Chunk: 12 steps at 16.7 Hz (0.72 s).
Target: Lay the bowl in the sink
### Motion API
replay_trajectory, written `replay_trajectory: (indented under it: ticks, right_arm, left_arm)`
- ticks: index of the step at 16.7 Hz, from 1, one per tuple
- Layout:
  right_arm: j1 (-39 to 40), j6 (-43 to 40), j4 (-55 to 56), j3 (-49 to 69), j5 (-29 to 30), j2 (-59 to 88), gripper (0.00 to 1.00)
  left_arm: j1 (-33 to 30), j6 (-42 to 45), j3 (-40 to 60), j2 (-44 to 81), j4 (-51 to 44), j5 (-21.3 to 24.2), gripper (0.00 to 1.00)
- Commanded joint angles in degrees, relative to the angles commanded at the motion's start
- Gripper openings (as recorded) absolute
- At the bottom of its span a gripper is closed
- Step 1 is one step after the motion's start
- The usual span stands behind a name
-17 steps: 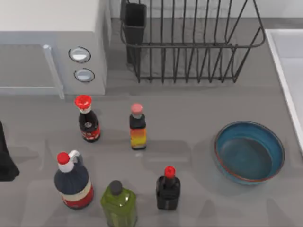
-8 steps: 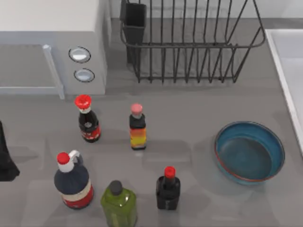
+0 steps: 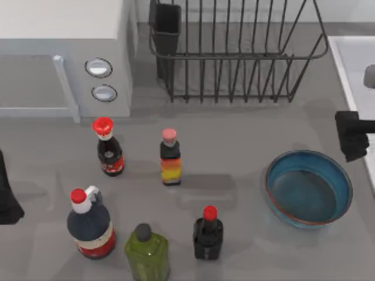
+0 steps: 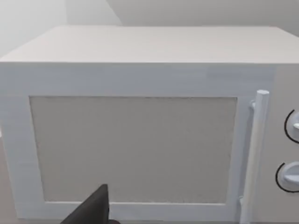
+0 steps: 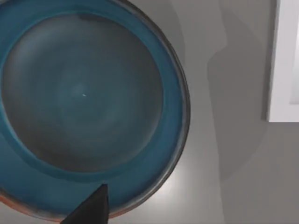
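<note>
The blue bowl (image 3: 309,188) with its reddish-brown rim stands upright on the grey table at the right, holding nothing. In the right wrist view the bowl (image 5: 84,102) lies close below the camera. My right gripper (image 3: 353,137) hangs above the table just beyond the bowl's far right rim, between the bowl and the sink (image 3: 355,64). That white sink runs along the table's right edge, and its pale rim (image 5: 282,60) appears beside the bowl in the right wrist view. My left gripper (image 3: 7,199) stays parked at the left edge.
A white microwave (image 3: 64,52) fills the back left, and a black wire dish rack (image 3: 234,52) stands at the back middle. Several bottles, among them a red-capped one (image 3: 109,149), a green one (image 3: 146,252) and a dark one (image 3: 208,233), stand left of the bowl.
My right gripper has come into the top view from the right edge, and now hangs beside the bowl's far right rim. The bowl, the bottles and the left arm have not moved.
</note>
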<state>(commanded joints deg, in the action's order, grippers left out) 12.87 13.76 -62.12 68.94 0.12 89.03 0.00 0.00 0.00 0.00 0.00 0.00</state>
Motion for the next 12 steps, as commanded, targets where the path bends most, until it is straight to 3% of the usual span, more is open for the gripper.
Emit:
replay_trajectory:
  ticks: [5,12]
  right_arm:
    - [1.6,1.4,-6.5,8.2,-0.1,9.4,1.0]
    - [1.4,1.4,-5.6,7.4,-0.1,9.7,1.0]
  left_arm:
    - [0.0,0.0,0.0,0.0,0.0,0.0,1.0]
    - [0.0,0.0,0.0,0.0,0.0,0.0,1.0]
